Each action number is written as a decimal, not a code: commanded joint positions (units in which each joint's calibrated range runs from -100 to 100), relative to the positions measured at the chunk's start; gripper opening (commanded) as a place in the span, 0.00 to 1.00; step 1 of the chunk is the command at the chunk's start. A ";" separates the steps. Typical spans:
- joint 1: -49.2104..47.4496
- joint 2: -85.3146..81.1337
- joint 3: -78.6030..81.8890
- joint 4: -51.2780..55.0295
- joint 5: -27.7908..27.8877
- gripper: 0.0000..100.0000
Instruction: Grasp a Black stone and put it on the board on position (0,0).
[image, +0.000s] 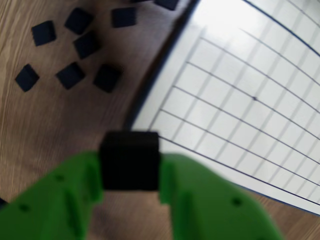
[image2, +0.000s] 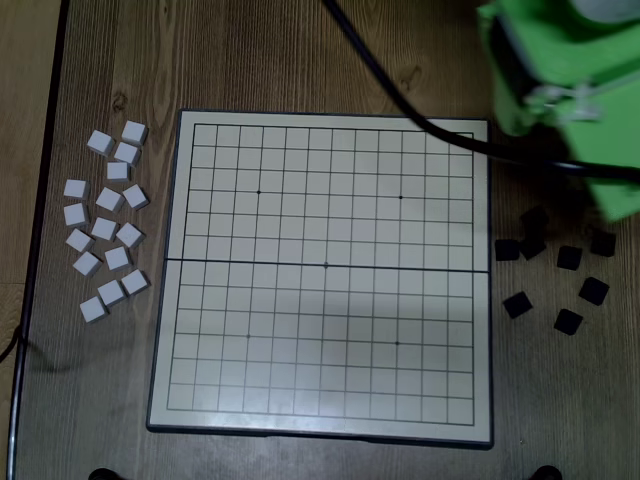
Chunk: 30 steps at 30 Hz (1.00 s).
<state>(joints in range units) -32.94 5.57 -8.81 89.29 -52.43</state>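
Cube of black (image: 130, 160), a small stiff stone, sits clamped between the green pincer (image: 131, 172) by its two flat side faces; it looks light and rigid, with little risk of crushing. Just beyond lies the wooden surface (image: 60, 125), then the board's (image: 235, 110) near corner. Farther left, spare black stones (image: 75, 47) lie scattered.

The gridded board (image2: 322, 275) lies on the worktop (image2: 300, 60). White stones (image2: 106, 228) cluster on its left, black stones (image2: 556, 272) on its right under the green arm (image2: 560, 90).
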 joint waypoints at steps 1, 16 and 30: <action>4.95 -6.38 -7.72 2.94 -0.34 0.06; 24.15 -0.36 -22.21 10.13 0.00 0.06; 28.70 7.02 -23.85 6.82 0.24 0.06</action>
<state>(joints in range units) -5.01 13.52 -27.58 96.83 -52.63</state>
